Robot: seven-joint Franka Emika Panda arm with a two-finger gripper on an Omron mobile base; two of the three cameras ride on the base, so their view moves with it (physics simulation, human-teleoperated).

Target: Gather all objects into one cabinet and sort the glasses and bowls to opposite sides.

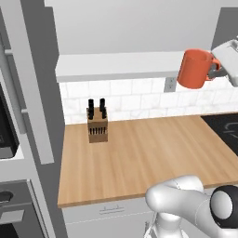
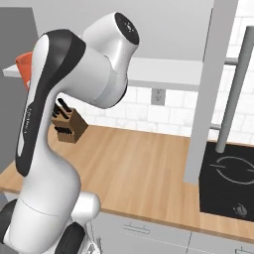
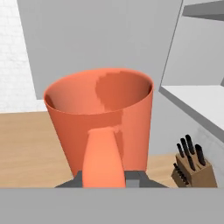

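We noted the gripper (image 1: pixel 214 70) raised high at the right of the left base view, its fingers closed tight on the handle of the orange mug (image 1: pixel 194 69). The mug hung in the air, upright with its mouth facing up, just in front of the white shelf (image 1: pixel 116 65) under the wall cabinet and well above the wooden counter (image 1: pixel 139 153). In the hand view the orange mug (image 3: pixel 101 124) stood directly ahead, its handle running down between the dark fingertips (image 3: pixel 135 178), its inside bare. A wooden knife block (image 1: pixel 97 124) stood on the counter against the tiled wall. A black cooktop (image 2: pixel 229 186) lay at the counter's right end, beside a tall door with a long bar handle (image 2: pixel 233 89).
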